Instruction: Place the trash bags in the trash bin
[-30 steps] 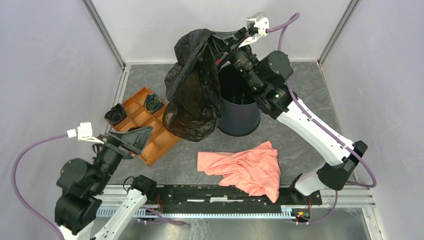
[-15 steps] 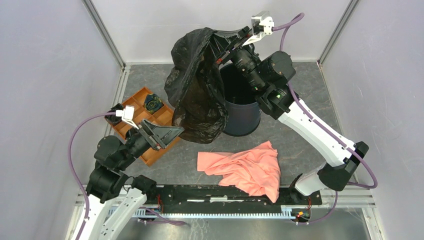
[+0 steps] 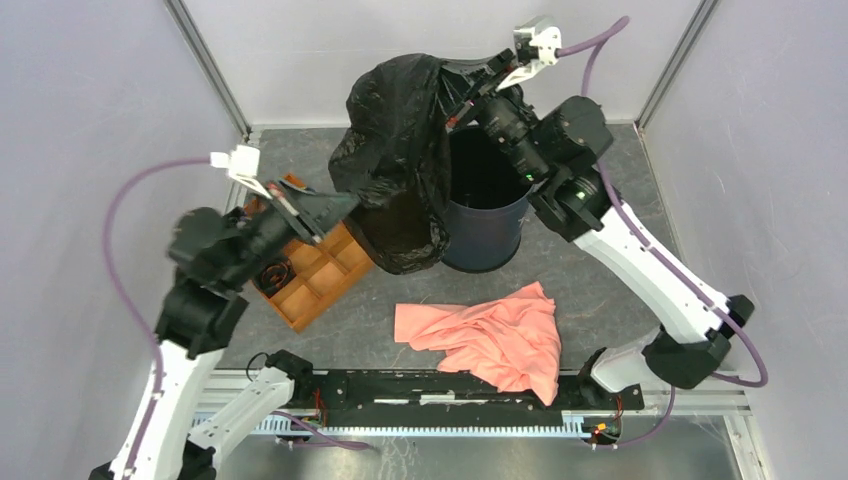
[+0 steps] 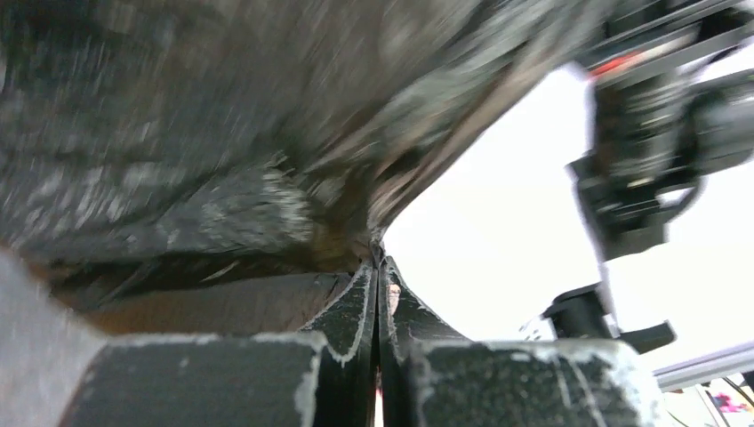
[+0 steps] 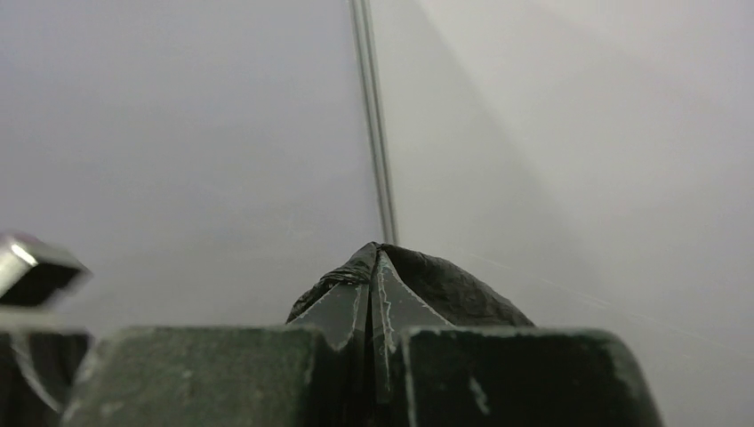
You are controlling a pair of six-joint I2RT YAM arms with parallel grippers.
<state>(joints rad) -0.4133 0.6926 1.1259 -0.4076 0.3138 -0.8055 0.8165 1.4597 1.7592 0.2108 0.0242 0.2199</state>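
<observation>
The right hand (image 3: 458, 98) is clamping the black trash bag (image 3: 395, 130) high over the far-left rim of the navy trash bin (image 3: 488, 238). Most of the film is hanging outside the bin, to its left. The left hand (image 3: 340, 203), fingers together, is touching the bag's side, though I cannot tell whether it is pinching any film. The next move calls for carrying the bag right, over the opening, and lowering it in.

Wrinkled glossy black plastic trash bag (image 3: 395, 150) is covering the left rim of the tall dark navy cylindrical trash bin (image 3: 490, 235). Left wrist view is smearing with motion blur; film detail unreadable. Left end effector (image 3: 348, 202) tips are merging into the bag overhead. Left arm (image 3: 195, 300) is hiding part of the orange compartmented tray (image 3: 325, 285).
</observation>
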